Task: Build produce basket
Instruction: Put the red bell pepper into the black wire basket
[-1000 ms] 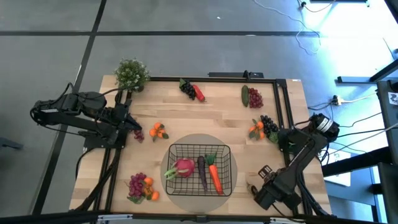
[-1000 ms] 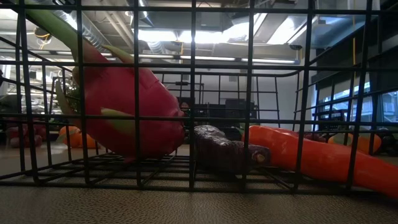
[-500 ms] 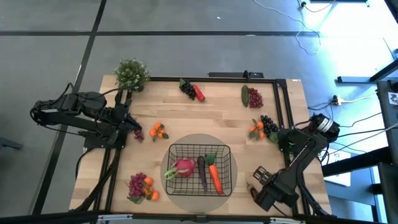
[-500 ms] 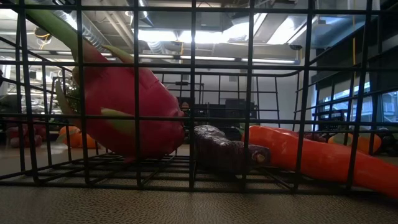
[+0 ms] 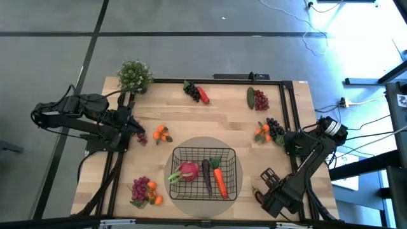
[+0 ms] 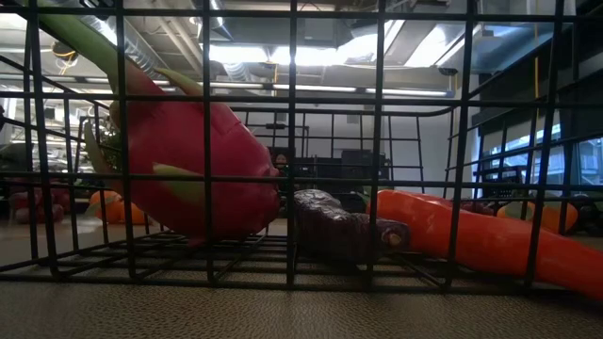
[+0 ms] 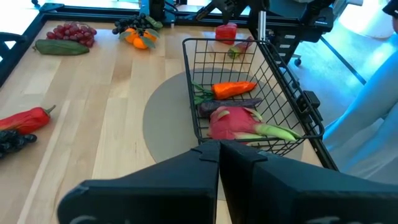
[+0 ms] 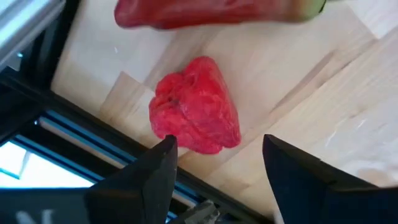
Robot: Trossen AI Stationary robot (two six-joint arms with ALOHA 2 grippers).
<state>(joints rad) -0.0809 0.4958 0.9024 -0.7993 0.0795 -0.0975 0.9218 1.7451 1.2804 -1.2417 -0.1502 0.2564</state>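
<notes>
Nearest, the right gripper [image 8: 214,165] hangs over a lumpy red pepper [image 8: 196,113] on the pale wood tabletop [image 5: 210,121] by the near right edge, its fingers [image 8: 146,180] spread apart and gripping nothing. Beside it on a grey round mat [image 5: 166,162] sits the black wire-mesh basket [image 5: 232,166], rectangular with rounded corners, holding a pink dragon fruit with green-tipped scales, a dark eggplant [image 5: 206,174] and a smooth orange carrot [image 5: 220,182]. Farther off, the left gripper [image 5: 137,130] waits at the left side, fingers [image 7: 186,171] pressed together, empty. Grape bunches, oranges and a green cucumber [image 5: 250,97] lie scattered beyond.
</notes>
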